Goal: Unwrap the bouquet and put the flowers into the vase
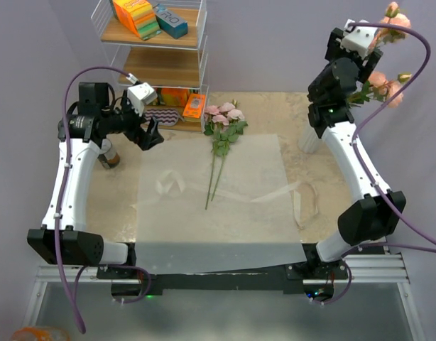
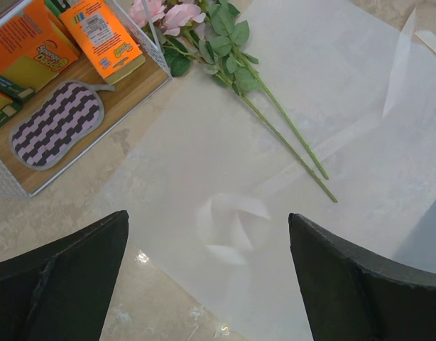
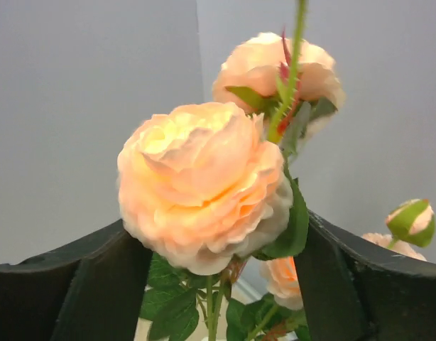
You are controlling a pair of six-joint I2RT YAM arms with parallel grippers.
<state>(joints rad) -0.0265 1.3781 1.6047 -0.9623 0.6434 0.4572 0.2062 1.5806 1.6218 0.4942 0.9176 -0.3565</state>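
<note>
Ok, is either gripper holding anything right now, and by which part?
Nothing is held. The left gripper hangs open above the paper; the right gripper stands open with peach roses loose between its fingers.

Ahead and to the left of my left gripper [image 2: 207, 220], I can read "Scrub Daddy" on the orange box [image 2: 33, 57] in the wire shelf [image 2: 155, 44]. The orange pack [image 2: 104, 35] beside it carries a white label, its print too small for me to read.
</note>
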